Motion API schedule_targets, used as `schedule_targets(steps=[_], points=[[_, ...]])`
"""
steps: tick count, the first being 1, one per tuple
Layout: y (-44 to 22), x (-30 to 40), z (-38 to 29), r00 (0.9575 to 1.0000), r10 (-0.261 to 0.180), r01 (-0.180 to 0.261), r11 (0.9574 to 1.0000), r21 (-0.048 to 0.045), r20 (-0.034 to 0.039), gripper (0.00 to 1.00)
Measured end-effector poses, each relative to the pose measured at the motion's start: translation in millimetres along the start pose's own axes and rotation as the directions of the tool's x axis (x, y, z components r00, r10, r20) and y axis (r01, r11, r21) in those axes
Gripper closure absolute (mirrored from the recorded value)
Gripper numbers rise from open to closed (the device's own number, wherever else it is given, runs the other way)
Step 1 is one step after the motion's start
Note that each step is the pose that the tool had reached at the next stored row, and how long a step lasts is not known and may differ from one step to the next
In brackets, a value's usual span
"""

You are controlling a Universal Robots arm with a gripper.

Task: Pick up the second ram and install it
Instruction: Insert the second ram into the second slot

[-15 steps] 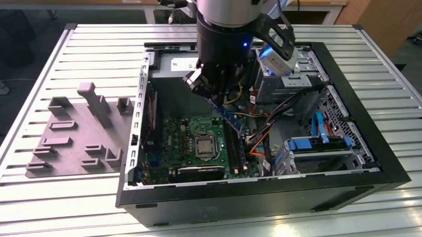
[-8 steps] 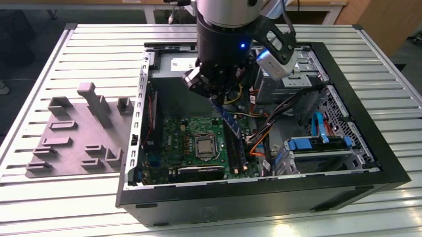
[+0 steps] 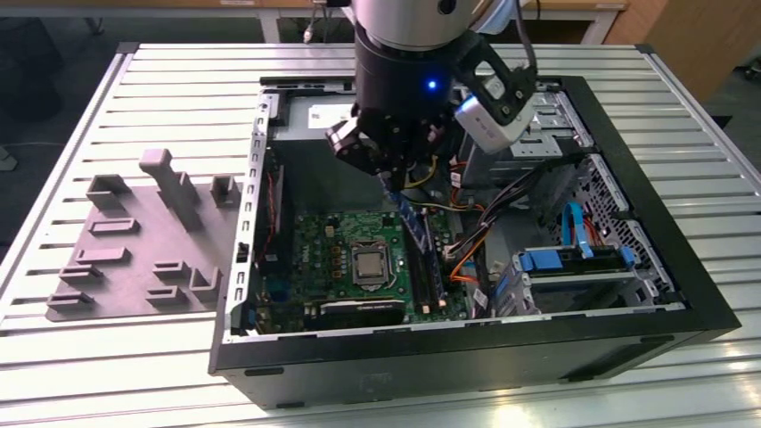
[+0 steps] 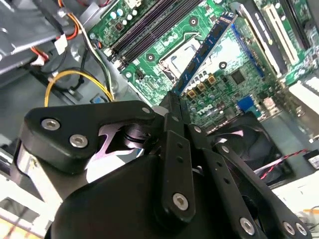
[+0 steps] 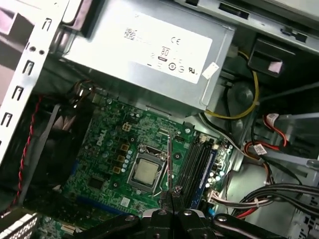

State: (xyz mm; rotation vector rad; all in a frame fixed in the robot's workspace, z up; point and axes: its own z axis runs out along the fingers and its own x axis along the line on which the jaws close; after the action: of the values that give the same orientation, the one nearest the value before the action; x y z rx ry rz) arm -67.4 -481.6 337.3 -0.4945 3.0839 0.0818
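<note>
The second ram [image 4: 208, 49], a long, thin, flat blue stick, is clamped at one end by the closed claw [image 4: 173, 107]. It is held tilted above the green motherboard [image 5: 94, 169], inside the open black computer case [image 3: 476, 361]. In the first wrist view it is seen edge-on beside the dark, ribbed memory slots [image 5: 195, 160]. Positioning over a slot is judged to be the step in hand. Seating calls for the stick's edge to be levelled and lined up along the slot. A grey moulded tray [image 3: 137, 245] lies on the ribbed metal tabletop [image 3: 107, 374].
</note>
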Motion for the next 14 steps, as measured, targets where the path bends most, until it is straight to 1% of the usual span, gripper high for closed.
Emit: schedule_targets(steps=[2, 4, 7, 9, 11, 14], points=[[0.0, 0.0, 0.2, 0.9994, 0.033, -0.033, 0.9994, 0.0008, 0.0017, 0.89], [0.0, 0.0, 0.3, 0.9979, 0.065, -0.065, 0.9979, 0.0015, 0.0032, 0.89], [0.0, 0.0, 0.5, 0.9936, 0.113, -0.113, 0.9936, 0.0025, 0.0057, 0.89], [0.0, 0.0, 0.7, 0.9893, 0.146, -0.146, 0.9893, 0.0031, 0.0075, 0.89], [0.0, 0.0, 0.9, 0.9841, 0.177, -0.177, 0.9841, 0.0036, 0.0091, 0.89], [-0.1, 0.0, 1.2, 0.9742, 0.225, -0.225, 0.9743, 0.0044, 0.0118, 0.89]])
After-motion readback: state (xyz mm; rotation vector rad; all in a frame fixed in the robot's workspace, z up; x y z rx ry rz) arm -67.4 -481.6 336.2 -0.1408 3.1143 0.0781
